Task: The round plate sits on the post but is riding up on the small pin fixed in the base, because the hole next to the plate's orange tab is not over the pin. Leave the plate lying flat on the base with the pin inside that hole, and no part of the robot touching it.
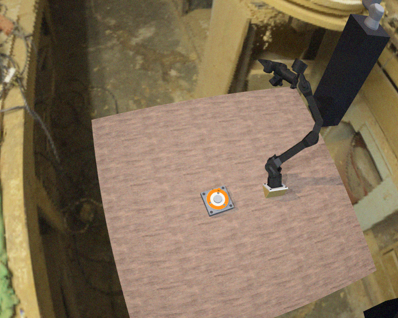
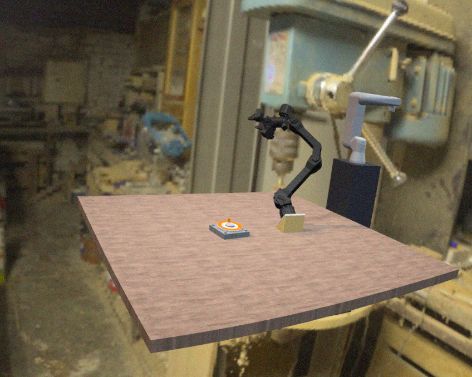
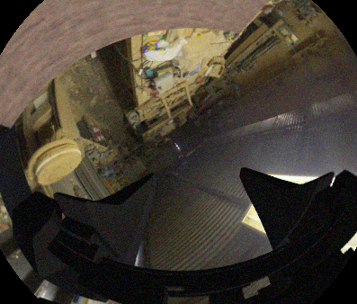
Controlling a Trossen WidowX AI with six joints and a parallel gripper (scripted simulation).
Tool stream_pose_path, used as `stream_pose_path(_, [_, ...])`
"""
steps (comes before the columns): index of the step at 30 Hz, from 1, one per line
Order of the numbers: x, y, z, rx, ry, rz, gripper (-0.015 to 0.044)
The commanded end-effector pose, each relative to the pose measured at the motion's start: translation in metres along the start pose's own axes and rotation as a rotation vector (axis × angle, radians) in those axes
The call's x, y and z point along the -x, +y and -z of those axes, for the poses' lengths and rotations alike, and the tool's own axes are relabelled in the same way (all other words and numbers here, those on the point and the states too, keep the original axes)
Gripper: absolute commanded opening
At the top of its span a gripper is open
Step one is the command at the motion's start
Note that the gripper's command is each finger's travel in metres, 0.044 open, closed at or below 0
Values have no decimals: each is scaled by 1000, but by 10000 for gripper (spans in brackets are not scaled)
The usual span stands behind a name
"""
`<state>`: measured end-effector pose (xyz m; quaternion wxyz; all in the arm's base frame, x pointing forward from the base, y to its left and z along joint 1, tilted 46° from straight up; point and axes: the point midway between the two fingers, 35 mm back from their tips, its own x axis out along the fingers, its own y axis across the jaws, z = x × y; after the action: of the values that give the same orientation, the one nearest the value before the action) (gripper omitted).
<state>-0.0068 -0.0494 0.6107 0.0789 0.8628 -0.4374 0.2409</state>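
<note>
The pincer [image 2: 255,118] is raised high above the worktop [image 2: 236,276], at the end of the black arm [image 2: 305,166] that rises from a tan mount [image 2: 291,223] and bends back over its own foot. Its fingers stand wide apart, near the full spread, with nothing between them; in the wrist view the two dark fingertips frame only background and a strip of the worktop's surface.

Far below the pincer and well apart from it, the grey square base [image 1: 217,202] lies on the worktop, off to the side of the arm's mount. On that base sits the round plate [image 1: 210,198], orange-ringed with a white inner band, around the grey post [image 1: 218,198] at its centre. The orange tab [image 2: 229,219] stands up from the plate's rim on the side facing the pincer's end of the worktop. The pin and the hole beside the tab are too small to make out, so whether the plate lies flat or tilted cannot be told.

No part of the arm touches the plate. A dark blue block [image 2: 353,191] carrying a grey bracket [image 2: 360,121] stands behind the mount, below and beside the pincer.
</note>
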Motion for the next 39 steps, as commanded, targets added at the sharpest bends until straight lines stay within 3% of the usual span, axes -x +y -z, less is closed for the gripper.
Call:
stream_pose_path(1, [-2, -1, -1, 16, -1, 5, 374])
stream_pose_path(5, [-50, -27, -56, 287, -171, 105, 269])
stream_pose_path(9, [-67, -41, -85, 393, -250, 161, 164])
stream_pose_path(15, [-94, -88, -172, 705, -443, 385, 6])
stream_pose_path(26, [-84, -170, -299, 1280, -591, 869, 0])
stream_pose_path(33, [-41, -215, -380, 1702, -584, 1297, 0])
stream_pose_path(39, [23, -246, -444, 2107, -386, 1809, 0])
